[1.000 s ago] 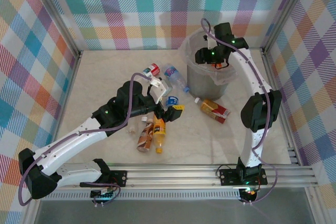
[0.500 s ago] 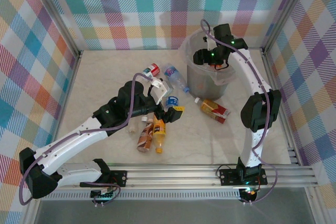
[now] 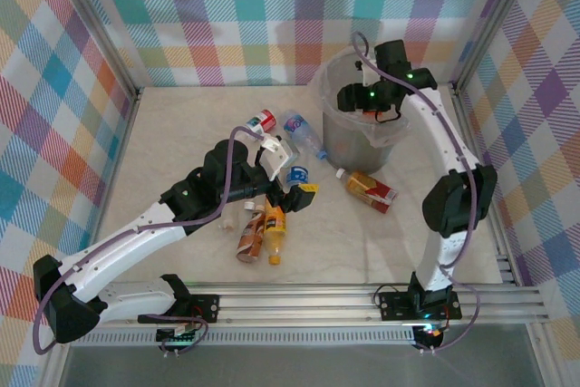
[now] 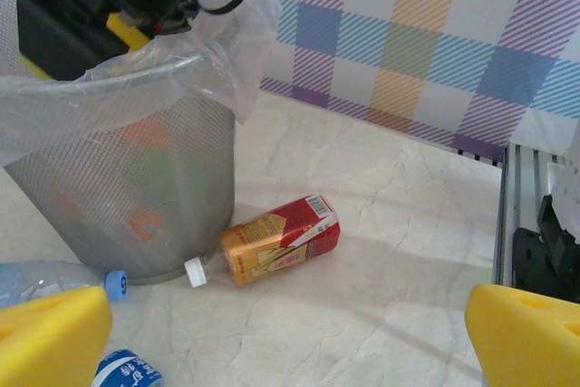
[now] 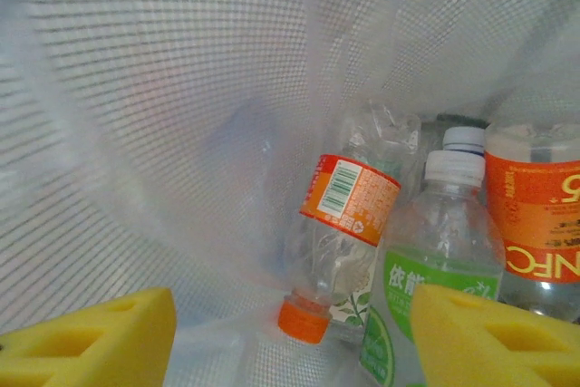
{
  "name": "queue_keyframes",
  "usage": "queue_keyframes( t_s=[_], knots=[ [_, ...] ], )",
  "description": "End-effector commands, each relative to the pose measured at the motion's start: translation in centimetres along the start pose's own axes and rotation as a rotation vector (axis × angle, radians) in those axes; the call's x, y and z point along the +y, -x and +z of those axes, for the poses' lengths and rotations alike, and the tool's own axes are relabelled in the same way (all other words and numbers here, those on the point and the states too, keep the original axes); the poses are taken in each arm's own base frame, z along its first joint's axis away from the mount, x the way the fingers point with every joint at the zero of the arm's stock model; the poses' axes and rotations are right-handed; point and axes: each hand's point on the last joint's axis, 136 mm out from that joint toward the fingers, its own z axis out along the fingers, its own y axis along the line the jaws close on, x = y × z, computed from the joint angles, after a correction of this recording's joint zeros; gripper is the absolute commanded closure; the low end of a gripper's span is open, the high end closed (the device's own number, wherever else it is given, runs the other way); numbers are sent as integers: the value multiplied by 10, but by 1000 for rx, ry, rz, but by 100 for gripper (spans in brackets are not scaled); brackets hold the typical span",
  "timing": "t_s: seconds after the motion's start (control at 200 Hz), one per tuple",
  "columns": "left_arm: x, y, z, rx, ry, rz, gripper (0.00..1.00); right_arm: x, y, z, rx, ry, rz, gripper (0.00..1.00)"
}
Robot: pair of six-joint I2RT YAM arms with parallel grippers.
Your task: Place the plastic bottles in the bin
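The right pincer (image 5: 290,333) is hanging wide open over the bin (image 3: 349,138), its camera revealing bottles (image 5: 349,201) inside. The left pincer (image 4: 290,342), also gaping empty, is facing a red-labelled bottle (image 4: 281,240) lying beside the bin on the tabletop (image 4: 390,224).

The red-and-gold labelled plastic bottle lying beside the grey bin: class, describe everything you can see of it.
The small clear plastic bottle with a red-and-gold label lies on its side on the pale marble-look table. Its white screw cap points at the foot of the grey mesh bin; whether they touch is unclear. A barcode sits at the label's red end. The body looks squarish.
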Motion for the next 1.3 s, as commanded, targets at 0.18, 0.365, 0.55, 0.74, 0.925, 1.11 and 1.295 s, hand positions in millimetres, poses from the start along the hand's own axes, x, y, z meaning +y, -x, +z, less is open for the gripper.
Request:
queue_keyframes(
  t_s=[0.18,0.365,0.55,0.74,0.925,1.11,1.295],
  knots=[
    [-1,18,-8,-35,5,33,0,22,14,-78,-180,21,-32,32],
    [5,18,-12,-27,46,50,0,40,-3,-110,-214,40,-69,31],
    [5,15,-24,17,63,50,0,58,-26,-136,-235,71,-83,30],
    [2,-20,-45,183,66,64,0,75,-62,-138,-218,79,-81,31],
    [-1,-51,-64,250,78,78,0,94,-91,-134,-210,104,-58,32],
    [14,-68,-71,234,178,62,0,105,-113,-110,-203,129,0,32],
    [27,-76,-75,190,266,54,0,119,-129,-74,-176,167,42,31]
  ],
)
